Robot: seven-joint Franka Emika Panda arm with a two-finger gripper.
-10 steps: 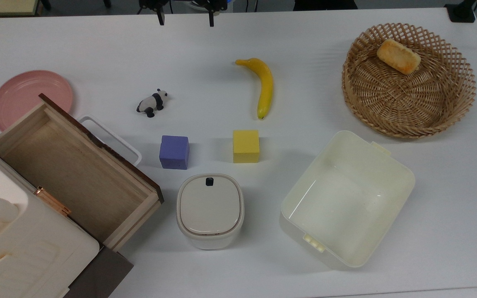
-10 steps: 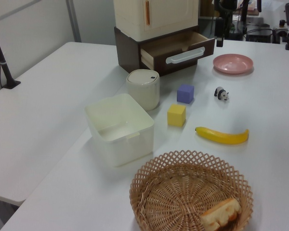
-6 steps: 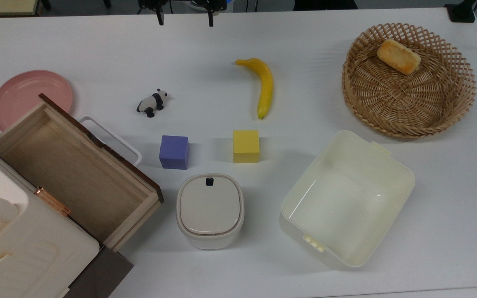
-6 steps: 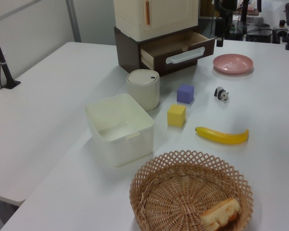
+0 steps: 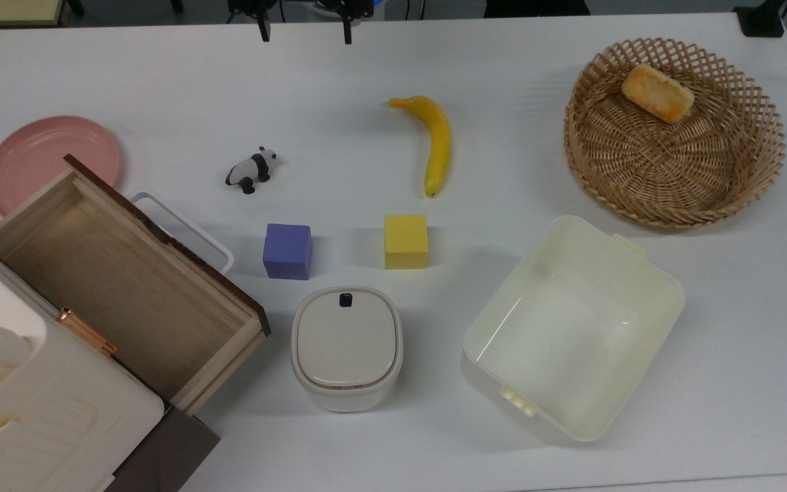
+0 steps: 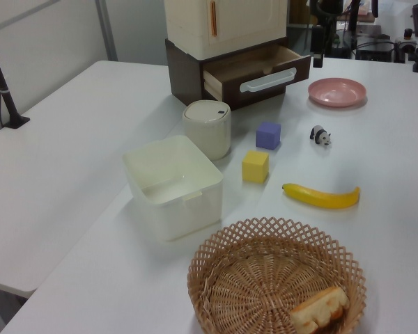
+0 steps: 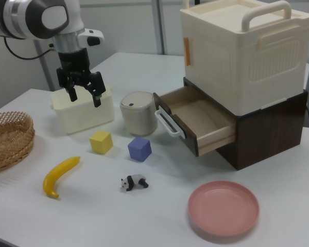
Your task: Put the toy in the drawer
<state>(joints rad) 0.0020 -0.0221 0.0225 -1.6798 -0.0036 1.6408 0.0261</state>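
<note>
right view: toy (image 7: 134,182) stands well below the spread, empty end effector (image 7: 85,96).

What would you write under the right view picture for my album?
Open gripper hangs above the table; panda toy stands near the open drawer.

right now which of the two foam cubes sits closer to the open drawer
The purple cube: in the top view it sits just right of the drawer handle, while the yellow cube lies farther right.

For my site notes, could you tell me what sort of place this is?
Probably a robotics lab: a robot arm's pincer hangs above a white table laid with test props such as a toy and a banana.
</note>
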